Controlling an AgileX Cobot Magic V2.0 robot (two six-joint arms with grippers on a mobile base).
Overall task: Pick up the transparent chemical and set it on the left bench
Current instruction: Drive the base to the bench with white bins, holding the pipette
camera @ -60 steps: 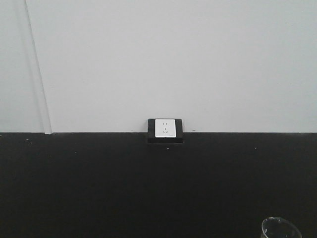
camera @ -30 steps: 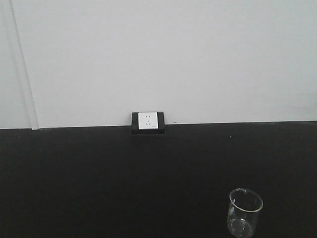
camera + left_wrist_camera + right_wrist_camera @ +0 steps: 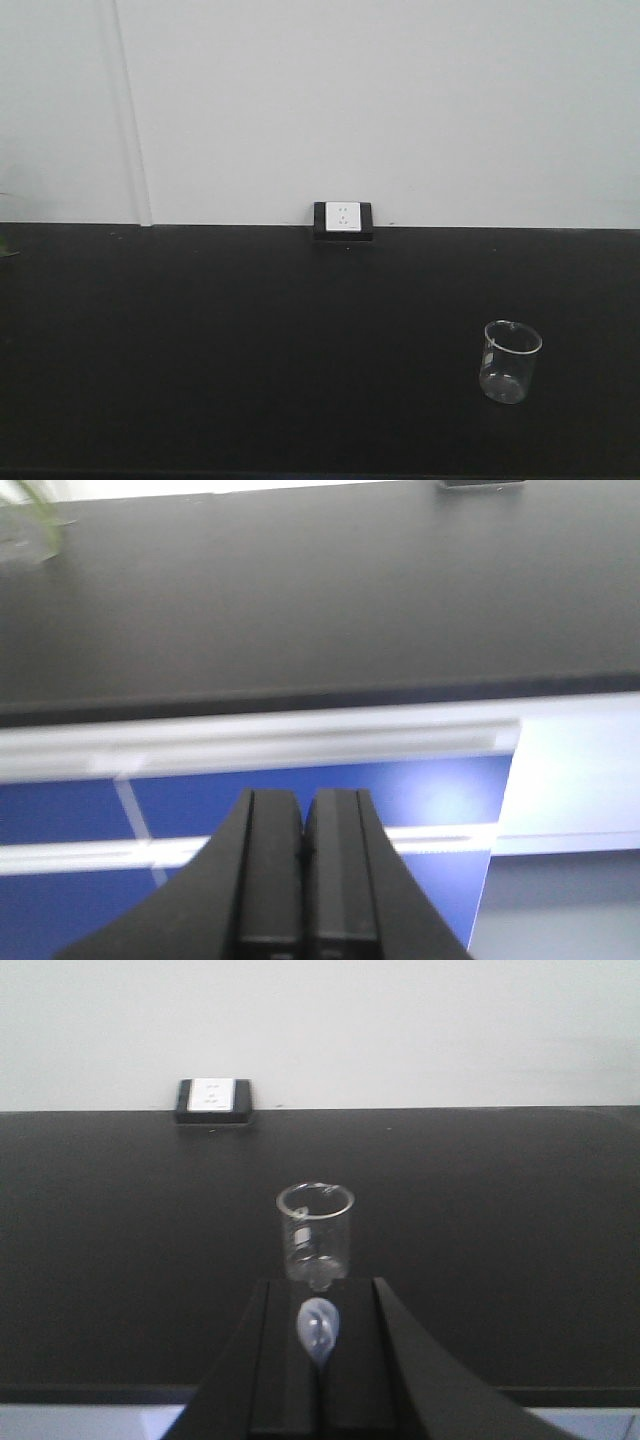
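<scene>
White wall (image 3: 400, 100) backs a matte black lab bench (image 3: 200, 340), which the left wrist view shows with a white front edge (image 3: 250, 742) and blue cabinet doors (image 3: 420, 800) below it.

The right gripper (image 3: 319, 1300) has its two black fingers (image 3: 285, 1360) drawn in on the transparent chemical (image 3: 318, 1334), a dropper pipette. Only its soft bulb shows, pinched in the narrow slot between them. The bulb is translucent bluish-white, teardrop-shaped, glossy, with its narrow end pointing back toward the gripper; the stem is hidden. It sits over the front part of the bench top.

Just beyond these fingertips stands an upright clear glass beaker (image 3: 315, 1232), seemingly empty, with its pouring lip turned to the left. Its base meets the fingertips in the picture, and I cannot tell whether they touch. Farther ahead and to the left of the fingers, a white wall socket (image 3: 213, 1097) in a black housing sits where bench meets wall. Its face carries small marks too fine to read, and no other writing shows.

The left gripper (image 3: 303, 810) has its fingers (image 3: 272, 870) pressed flat together with nothing between them. It points at the bench front, with the cabinet doors right ahead of the tips. Far ahead to the left, a blurred glass vessel with green leaves (image 3: 28, 525) rests on the bench.
</scene>
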